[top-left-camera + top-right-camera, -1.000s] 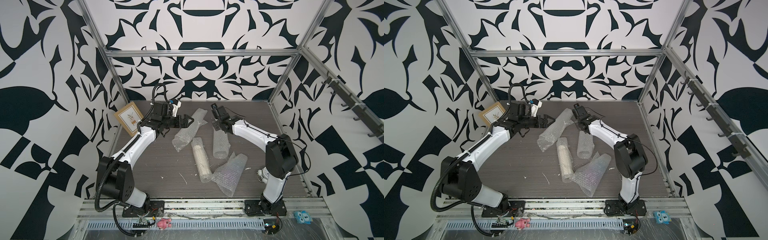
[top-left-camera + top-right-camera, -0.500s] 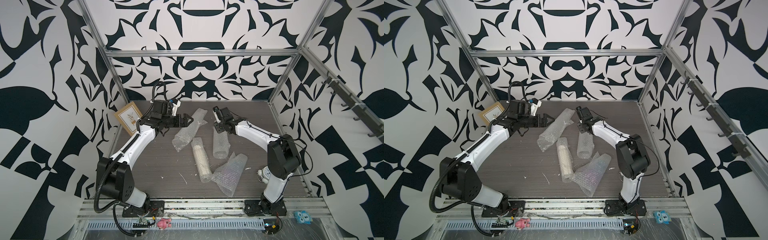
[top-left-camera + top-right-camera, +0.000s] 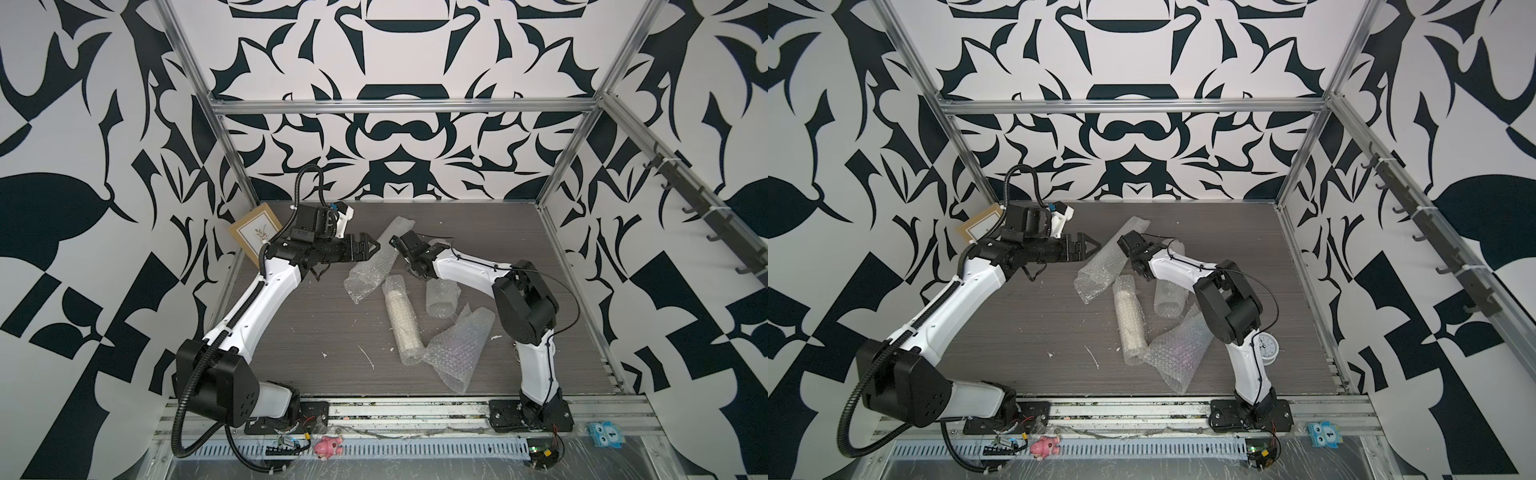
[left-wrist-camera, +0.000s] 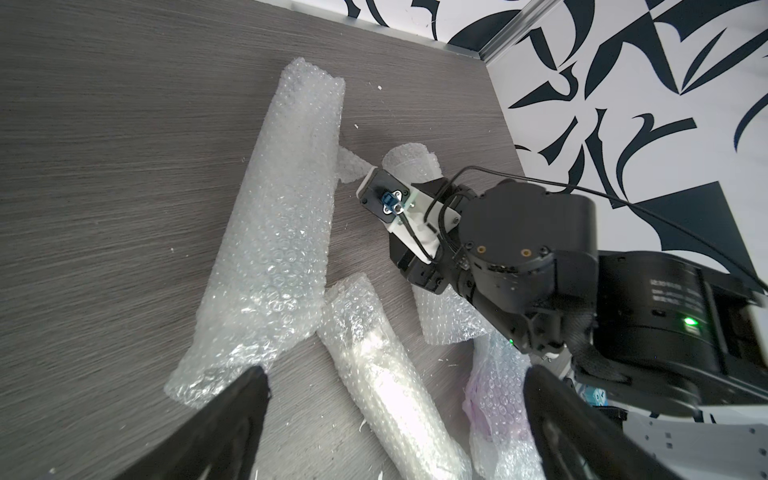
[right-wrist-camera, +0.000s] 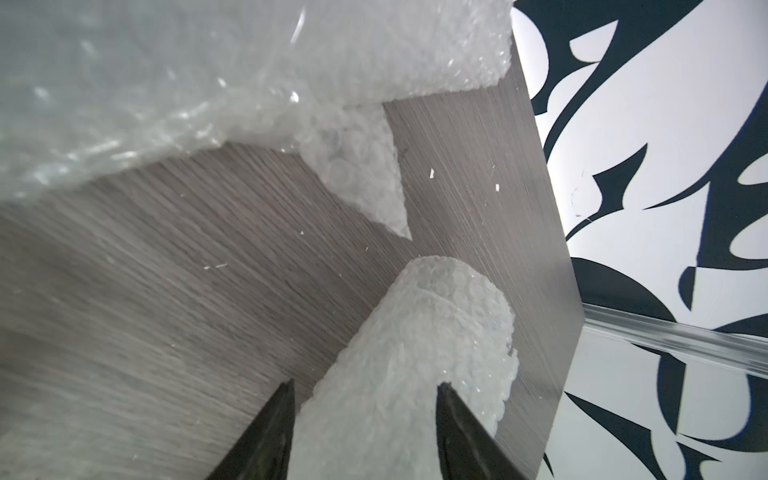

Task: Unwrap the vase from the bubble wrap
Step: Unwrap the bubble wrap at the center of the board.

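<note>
The wrapped vase [image 3: 401,318] lies on its side mid-tabletop [image 3: 299,332], with loose sheets of bubble wrap [image 3: 459,351] around it. The left gripper [image 3: 368,247] hangs over a long sheet [image 3: 372,270], jaws spread wide and empty. The right gripper [image 5: 365,384] has its jaws parted, one on either side of a short roll [image 5: 415,353].

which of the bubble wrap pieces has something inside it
The long roll in the middle: an opaque whitish core shows through it; the front-right piece also has something pinkish-purple inside, while the other two look see-through and empty.
</note>
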